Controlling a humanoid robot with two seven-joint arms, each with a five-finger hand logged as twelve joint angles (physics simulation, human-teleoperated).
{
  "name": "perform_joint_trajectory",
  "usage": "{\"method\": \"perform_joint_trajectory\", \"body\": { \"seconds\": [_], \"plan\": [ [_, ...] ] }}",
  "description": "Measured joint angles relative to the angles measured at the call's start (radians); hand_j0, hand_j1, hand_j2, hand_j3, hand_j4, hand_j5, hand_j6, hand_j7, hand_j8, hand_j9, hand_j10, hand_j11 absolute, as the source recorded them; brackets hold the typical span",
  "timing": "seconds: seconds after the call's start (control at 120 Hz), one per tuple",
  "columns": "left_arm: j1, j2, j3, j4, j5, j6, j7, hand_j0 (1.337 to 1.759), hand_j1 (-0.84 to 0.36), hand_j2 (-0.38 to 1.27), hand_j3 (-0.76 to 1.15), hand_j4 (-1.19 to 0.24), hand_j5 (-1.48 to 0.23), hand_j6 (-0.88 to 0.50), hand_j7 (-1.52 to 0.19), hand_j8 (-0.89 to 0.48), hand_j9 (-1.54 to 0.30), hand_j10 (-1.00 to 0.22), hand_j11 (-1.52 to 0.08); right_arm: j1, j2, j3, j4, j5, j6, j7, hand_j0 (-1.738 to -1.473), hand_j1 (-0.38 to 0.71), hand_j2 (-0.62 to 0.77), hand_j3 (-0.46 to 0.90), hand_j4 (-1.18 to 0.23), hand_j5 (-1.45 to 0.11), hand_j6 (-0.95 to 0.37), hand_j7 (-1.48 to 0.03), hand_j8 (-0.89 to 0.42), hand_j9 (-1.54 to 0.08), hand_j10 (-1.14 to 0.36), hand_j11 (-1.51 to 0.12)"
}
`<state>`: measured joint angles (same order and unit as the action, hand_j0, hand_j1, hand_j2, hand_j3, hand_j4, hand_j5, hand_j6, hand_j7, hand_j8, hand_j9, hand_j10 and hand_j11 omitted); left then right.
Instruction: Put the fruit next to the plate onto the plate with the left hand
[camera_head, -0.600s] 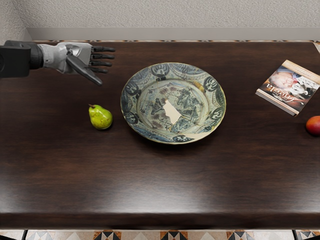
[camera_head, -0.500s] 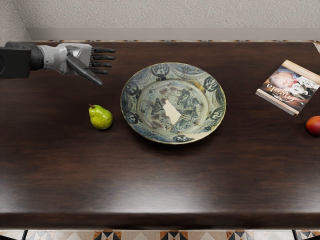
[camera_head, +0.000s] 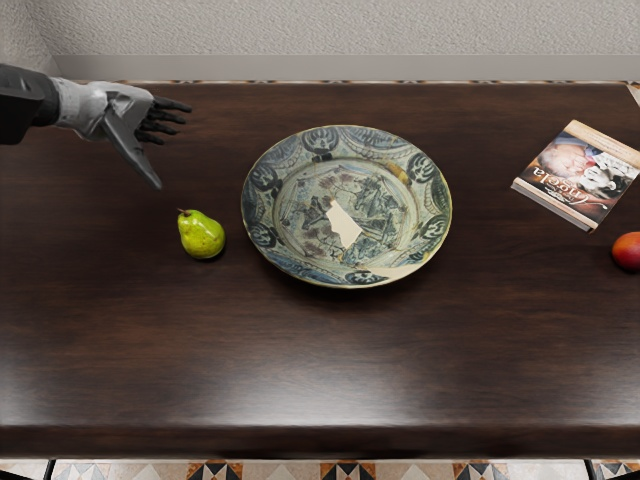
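A green pear (camera_head: 201, 234) lies on the dark wooden table just left of a large patterned plate (camera_head: 420, 215). The plate holds nothing. My left hand (camera_head: 150, 135) comes in from the left edge and hovers over the back left of the table, above and to the left of the pear and well apart from it. Its fingers are spread, the thumb points down toward the pear, and it holds nothing. No right arm shows.
A book (camera_head: 578, 174) lies at the back right of the table. A red-orange fruit (camera_head: 627, 250) sits at the right edge. The table's front edge (camera_head: 320, 425) runs along the bottom, and a wall stands behind.
My left hand has drawn back to the left and turned, so the thumb now points more steeply downward. The pear and plate have not moved.
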<state>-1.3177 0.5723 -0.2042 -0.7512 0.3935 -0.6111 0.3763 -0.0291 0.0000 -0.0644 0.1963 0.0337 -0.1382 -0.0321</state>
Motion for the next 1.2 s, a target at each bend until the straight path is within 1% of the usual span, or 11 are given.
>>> {"method": "perform_joint_trajectory", "body": {
  "seconds": [0.108,0.183,0.275,0.408,0.483,0.592,0.7,0.858,0.983,1.1,1.2],
  "plan": [
    [-0.011,0.029,0.003,-0.028,0.032,0.000,0.001,1.658,0.35,0.00,0.00,0.00,0.00,0.00,0.00,0.00,0.00,0.00,0.00,0.000,0.000,0.000,0.000,0.000,0.000,0.000,-1.658,-0.31,-0.01,0.00,-0.03,-0.04,-0.03,-0.04,-0.03,-0.04,-0.03,-0.04],
    [-0.049,0.045,0.039,-0.072,0.041,0.000,-0.001,1.658,0.35,0.00,0.00,0.00,0.00,0.00,0.00,0.00,0.00,0.00,0.00,0.000,0.000,0.000,0.000,0.000,0.000,0.000,-1.658,-0.31,-0.01,0.00,-0.03,-0.04,-0.03,-0.04,-0.03,-0.04,-0.03,-0.04],
    [-0.107,0.079,0.129,-0.159,0.038,0.000,-0.010,1.658,0.35,0.00,0.00,0.00,0.00,0.00,0.00,0.00,0.00,0.00,0.00,0.000,0.000,0.000,0.000,0.000,0.000,0.000,-1.658,-0.31,-0.01,0.00,-0.03,-0.04,-0.03,-0.04,-0.03,-0.04,-0.03,-0.04],
    [-0.161,0.092,0.260,-0.275,0.035,0.000,-0.020,1.658,0.35,0.00,0.00,0.00,0.00,0.00,0.00,0.00,0.00,0.00,0.00,0.000,0.000,0.000,0.000,0.000,0.000,0.000,-1.658,-0.31,-0.01,0.00,-0.03,-0.04,-0.03,-0.04,-0.03,-0.04,-0.03,-0.04],
    [-0.209,0.103,0.337,-0.340,0.034,0.000,-0.024,1.658,0.35,0.00,0.00,0.00,0.00,0.00,0.00,0.00,0.00,0.00,0.00,0.000,0.000,0.000,0.000,0.000,0.000,0.000,-1.658,-0.31,-0.01,0.00,-0.03,-0.04,-0.03,-0.04,-0.03,-0.04,-0.03,-0.04],
    [-0.215,0.101,0.407,-0.401,0.034,0.000,-0.028,1.658,0.35,0.00,0.00,0.00,0.00,0.00,0.00,0.00,0.00,0.00,0.00,0.000,0.000,0.000,0.000,0.000,0.000,0.000,-1.658,-0.31,-0.01,0.00,-0.03,-0.04,-0.03,-0.04,-0.03,-0.04,-0.03,-0.04],
    [-0.224,0.091,0.436,-0.424,0.041,0.009,-0.029,1.658,0.35,0.00,0.00,0.00,0.00,0.00,0.00,0.00,0.00,0.00,0.00,0.000,0.000,0.000,0.000,0.000,0.000,0.000,-1.658,-0.31,-0.01,0.00,-0.03,-0.04,-0.03,-0.04,-0.03,-0.04,-0.03,-0.04],
    [-0.225,0.078,0.448,-0.433,0.075,0.064,-0.030,1.658,0.35,0.00,0.00,0.00,0.00,0.00,0.00,0.00,0.00,0.00,0.00,0.000,0.000,0.000,0.000,0.000,0.000,0.000,-1.658,-0.31,-0.01,0.00,-0.03,-0.04,-0.03,-0.04,-0.03,-0.04,-0.03,-0.04],
    [-0.221,0.034,0.450,-0.432,0.129,0.118,-0.031,1.658,0.35,0.00,0.00,0.00,0.00,0.00,0.00,0.00,0.00,0.00,0.00,0.000,0.000,0.000,0.000,0.000,0.000,0.000,-1.658,-0.31,-0.01,0.00,-0.03,-0.04,-0.03,-0.04,-0.03,-0.04,-0.03,-0.04],
    [-0.214,0.010,0.451,-0.429,0.190,0.174,-0.044,1.658,0.35,0.00,0.00,0.00,0.00,0.00,0.00,0.00,0.00,0.00,0.00,0.000,0.000,0.000,0.000,0.000,0.000,0.000,-1.658,-0.31,-0.01,0.00,-0.03,-0.04,-0.03,-0.04,-0.03,-0.04,-0.03,-0.04],
    [-0.208,0.001,0.452,-0.432,0.214,0.221,-0.049,1.658,0.35,0.00,0.00,0.00,0.00,0.00,0.00,0.00,0.00,0.00,0.00,0.000,0.000,0.000,0.000,0.000,0.000,0.000,-1.658,-0.31,-0.01,0.00,-0.03,-0.04,-0.03,-0.04,-0.03,-0.04,-0.03,-0.04]
  ]
}}
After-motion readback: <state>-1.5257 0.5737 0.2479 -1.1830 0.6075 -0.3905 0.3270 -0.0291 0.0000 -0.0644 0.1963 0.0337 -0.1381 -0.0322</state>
